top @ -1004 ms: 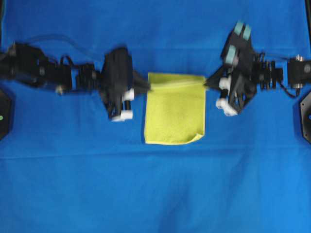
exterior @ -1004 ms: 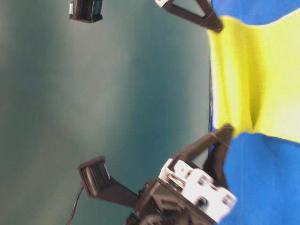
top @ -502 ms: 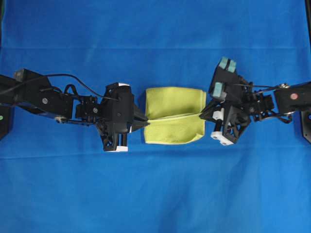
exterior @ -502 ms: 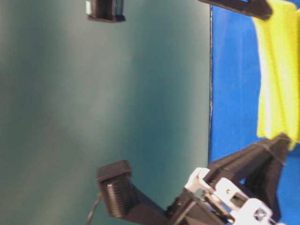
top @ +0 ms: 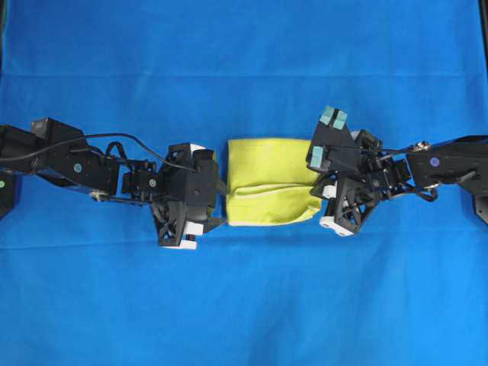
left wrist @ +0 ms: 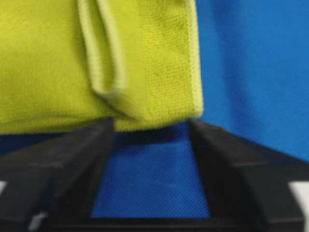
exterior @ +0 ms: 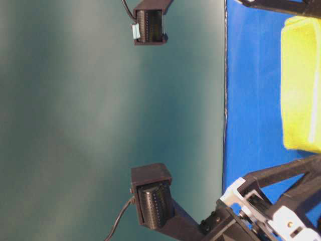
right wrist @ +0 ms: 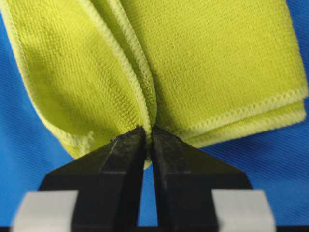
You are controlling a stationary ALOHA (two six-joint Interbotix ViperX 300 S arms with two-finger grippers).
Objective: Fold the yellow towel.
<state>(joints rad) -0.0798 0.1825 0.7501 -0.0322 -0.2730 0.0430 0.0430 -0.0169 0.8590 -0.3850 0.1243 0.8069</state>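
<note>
The towel (top: 268,181) lies folded at the centre of the overhead frame on the blue cloth (top: 244,305). The left gripper (left wrist: 150,126) stands with jaws apart at the towel's left edge, holding nothing. The right gripper (right wrist: 148,131) has its tips nearly together, pinching a hem fold at the right edge

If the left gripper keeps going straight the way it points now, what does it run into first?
Most likely the folded edge of the bright yellow-green microfibre towel. The left gripper has its jaws spread, and the towel's hem lies right at their tips on the large blue cloth. Whether they already touch is unclear.
</note>
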